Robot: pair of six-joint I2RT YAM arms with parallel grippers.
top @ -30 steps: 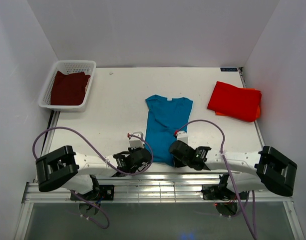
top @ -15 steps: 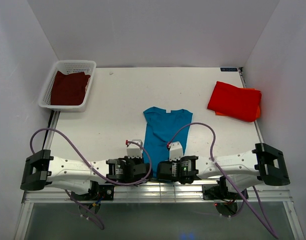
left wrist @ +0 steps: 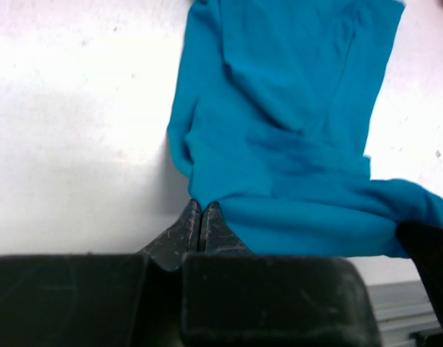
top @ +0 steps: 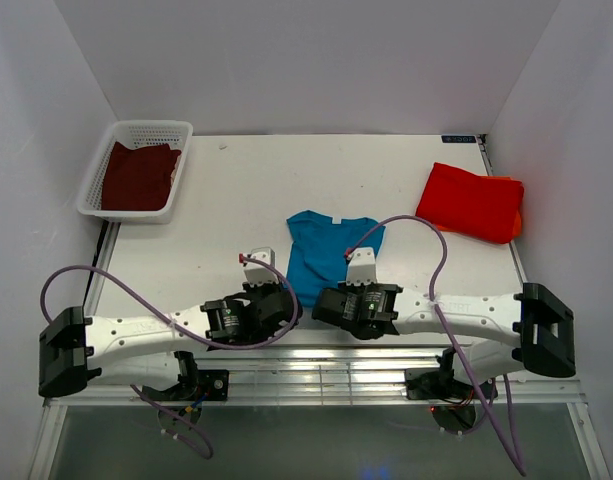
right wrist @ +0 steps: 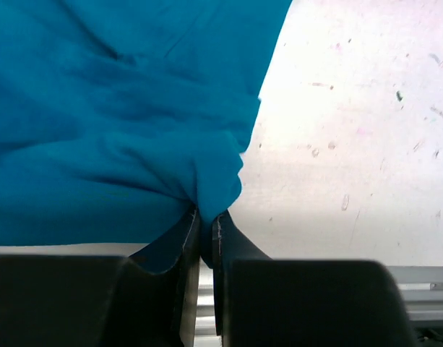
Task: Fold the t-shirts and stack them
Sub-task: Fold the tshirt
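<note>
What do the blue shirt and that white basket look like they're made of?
The teal t-shirt looks like soft, matte cloth: it creases and bunches in loose folds. The white basket is probably rigid plastic, judging by its moulded mesh walls.

teal shirt [top: 326,255] centre, hem raised | red shirt [top: 471,203] folded, right | maroon shirt [top: 138,175] in basket [top: 146,128]

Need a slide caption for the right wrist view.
Right fingers pinch a corner of the teal t-shirt near the white table edge.
</note>
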